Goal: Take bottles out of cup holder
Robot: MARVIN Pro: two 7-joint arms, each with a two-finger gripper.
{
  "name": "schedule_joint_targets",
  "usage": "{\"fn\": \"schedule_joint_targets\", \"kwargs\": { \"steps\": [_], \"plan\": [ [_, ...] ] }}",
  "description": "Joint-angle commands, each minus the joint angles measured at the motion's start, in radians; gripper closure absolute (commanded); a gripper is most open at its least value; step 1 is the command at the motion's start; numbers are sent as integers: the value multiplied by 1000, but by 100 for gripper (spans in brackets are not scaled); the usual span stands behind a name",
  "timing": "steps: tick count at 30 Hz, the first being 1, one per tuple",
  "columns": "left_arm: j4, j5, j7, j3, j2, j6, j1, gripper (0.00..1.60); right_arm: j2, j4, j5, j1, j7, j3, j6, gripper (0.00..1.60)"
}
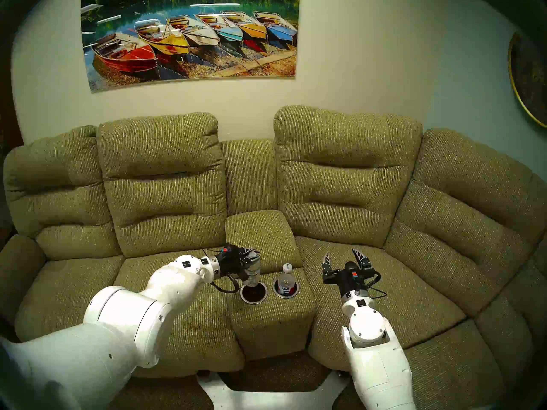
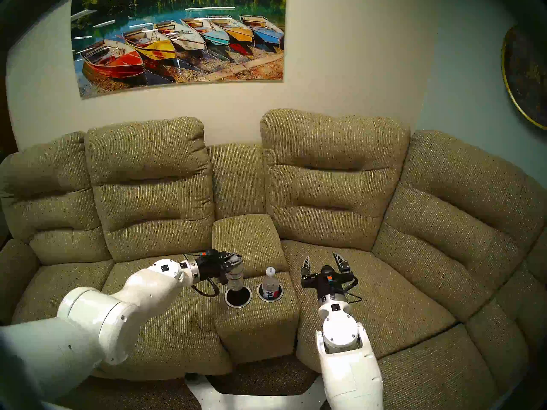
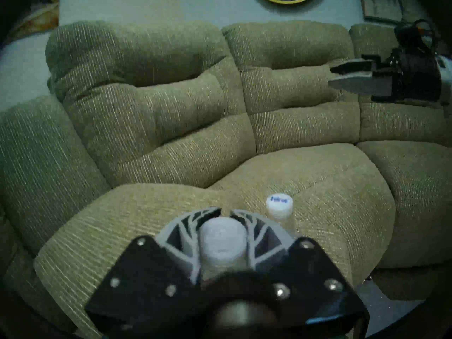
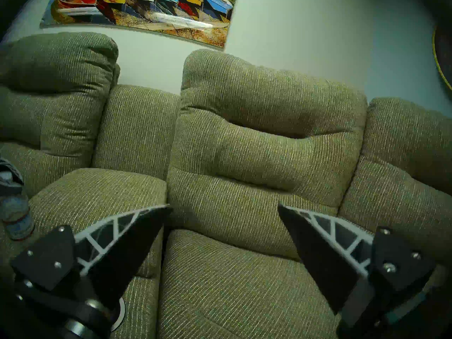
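My left gripper (image 1: 251, 257) is shut on the cap end of the shorter plain bottle (image 1: 253, 273) and holds it upright over the left recess of the cup holder (image 1: 254, 302), the bottle's base near the rim. In the left wrist view the fingers (image 3: 181, 230) wrap its white cap (image 3: 222, 240). The taller labelled bottle (image 1: 286, 279) stands in the right recess (image 1: 297, 289); its cap shows in the left wrist view (image 3: 278, 204). My right gripper (image 1: 340, 252) is open and empty above the right seat cushion, right of the console (image 4: 225, 207).
The olive-green sofa console (image 1: 266, 314) sits between two seat cushions, with a padded armrest lid (image 1: 257, 232) just behind the recesses. The backrests (image 1: 346, 175) rise behind. The robot's white base (image 1: 266, 394) stands at the sofa's front edge.
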Motion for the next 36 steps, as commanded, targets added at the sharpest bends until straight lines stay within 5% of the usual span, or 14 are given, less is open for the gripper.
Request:
{"fn": "schedule_joint_targets", "kwargs": {
  "steps": [1, 9, 20, 30, 36],
  "plan": [
    [-90, -75, -107, -57, 23, -65, -21, 160, 2, -20, -2, 8, 2, -3, -5, 0],
    [-189, -115, -182, -100, 73, -76, 5, 160, 3, -20, -2, 8, 2, -3, -5, 0],
    [-320, -158, -171, -175, 171, -11, 81, 160, 3, -21, -1, 8, 2, -3, -5, 0],
    [-426, -159, -109, -225, 186, 125, 209, 160, 4, -24, -1, 6, 3, -4, -3, 0],
    [-448, -104, -30, -214, 184, 94, 278, 160, 4, -25, -1, 6, 4, -4, -3, 0]
  ]
}}
